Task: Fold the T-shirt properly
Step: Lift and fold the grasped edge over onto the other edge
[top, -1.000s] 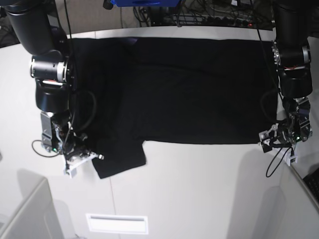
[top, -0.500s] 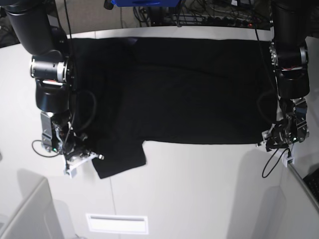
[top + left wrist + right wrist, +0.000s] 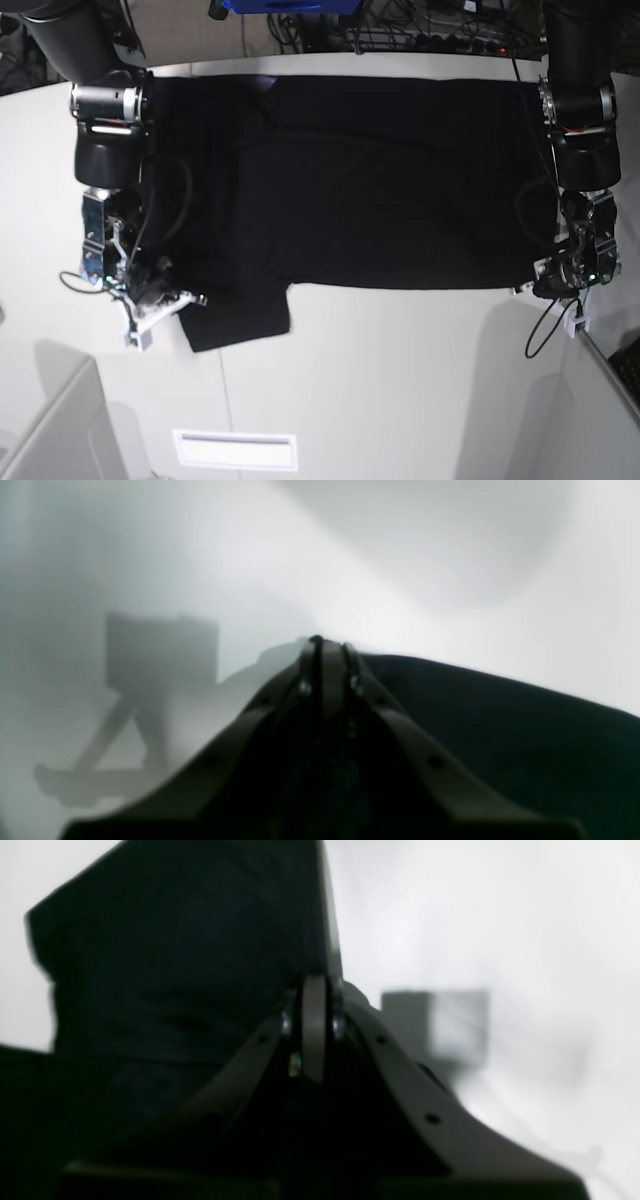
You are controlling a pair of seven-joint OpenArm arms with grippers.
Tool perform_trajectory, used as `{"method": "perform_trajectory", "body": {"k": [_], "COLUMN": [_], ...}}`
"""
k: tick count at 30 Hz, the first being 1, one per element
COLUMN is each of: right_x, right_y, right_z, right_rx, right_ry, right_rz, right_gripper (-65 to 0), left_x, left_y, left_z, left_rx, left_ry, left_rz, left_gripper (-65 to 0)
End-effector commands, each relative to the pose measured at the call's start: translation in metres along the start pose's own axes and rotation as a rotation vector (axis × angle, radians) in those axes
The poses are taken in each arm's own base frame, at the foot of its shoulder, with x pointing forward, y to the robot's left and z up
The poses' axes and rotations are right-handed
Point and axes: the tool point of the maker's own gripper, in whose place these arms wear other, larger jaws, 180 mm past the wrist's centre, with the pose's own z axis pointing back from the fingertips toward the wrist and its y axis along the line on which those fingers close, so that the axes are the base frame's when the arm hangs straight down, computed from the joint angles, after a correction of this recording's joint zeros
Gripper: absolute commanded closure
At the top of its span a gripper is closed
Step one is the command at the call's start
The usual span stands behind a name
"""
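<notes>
The black T-shirt (image 3: 370, 180) lies spread flat on the white table (image 3: 400, 380), plain side up, with one sleeve (image 3: 240, 315) sticking out toward the front left. My right gripper (image 3: 192, 299) is at the sleeve's left edge. In the right wrist view its jaws are pressed shut (image 3: 315, 990) right where the cloth's edge (image 3: 175, 965) meets them. My left gripper (image 3: 540, 287) is at the shirt's front right corner. In the left wrist view its jaws are shut (image 3: 325, 647), with the black cloth (image 3: 500, 720) coming out on their right side.
A white slotted plate (image 3: 235, 449) lies near the table's front edge. A grey panel (image 3: 50, 430) stands at the front left. Cables and a blue object (image 3: 290, 5) sit behind the table's far edge.
My right arm has drawn back toward the table's far side, and its gripper moved slightly up along the sleeve's edge. My left gripper shifted a little inward to the shirt's front right corner.
</notes>
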Motion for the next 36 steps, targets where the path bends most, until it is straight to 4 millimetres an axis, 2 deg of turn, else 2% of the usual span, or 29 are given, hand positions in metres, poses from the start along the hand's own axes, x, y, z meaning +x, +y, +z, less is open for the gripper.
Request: {"method": "perform_trajectory", "body": {"k": [1,6,9,12,16,19,23,30,34,36], "right_x": [0.035,0.036,0.040,0.038,0.029,0.021,0.004,-0.025,-0.036,-0.036], "right_y": [0.004,0.008,0.013,0.017,0.022,0.019,0.020,0.010,0.011,0.006], "right_z": [0.010,0.021,0.031,0.040,0.054,0.066,0.078,0.096,0.110,0.122], "right_rx": [0.011,0.016,0.023,0.026,0.030,0.020,0.014,-0.012,-0.013,-0.030], "right_ry": [-0.094,-0.132,-0.172,-0.180,-0.158,-0.142,-0.112,-0.072,-0.084,-0.116], "right_rz": [0.017,0.046,0.071,0.095,0.128,0.158,0.189,0.232,0.246,0.227], "right_gripper": [0.0,0.0,0.0,0.0,0.0,0.0,0.0,0.0,0.0,0.0], "left_x": [0.030,0.031,0.027,0.010,-0.008,-0.026,-0.049,-0.081,-0.092,-0.088], "left_y": [0.001,0.011,0.007,0.010,0.029,0.035,0.033,0.051,0.057,0.054], "left_z": [0.015,0.045,0.060,0.069,0.083,0.091,0.105,0.131,0.137,0.140], "left_rx": [-0.006,-0.019,-0.045,-0.059,-0.037,-0.017,-0.013,0.028,0.034,0.035], "left_ry": [-0.072,-0.104,-0.108,-0.073,-0.059,-0.035,-0.022,-0.021,-0.010,-0.024], "left_rz": [-0.005,0.035,-0.026,-0.081,-0.085,-0.116,-0.230,-0.272,-0.296,-0.308], "left_gripper": [0.0,0.0,0.0,0.0,0.0,0.0,0.0,0.0,0.0,0.0]}}
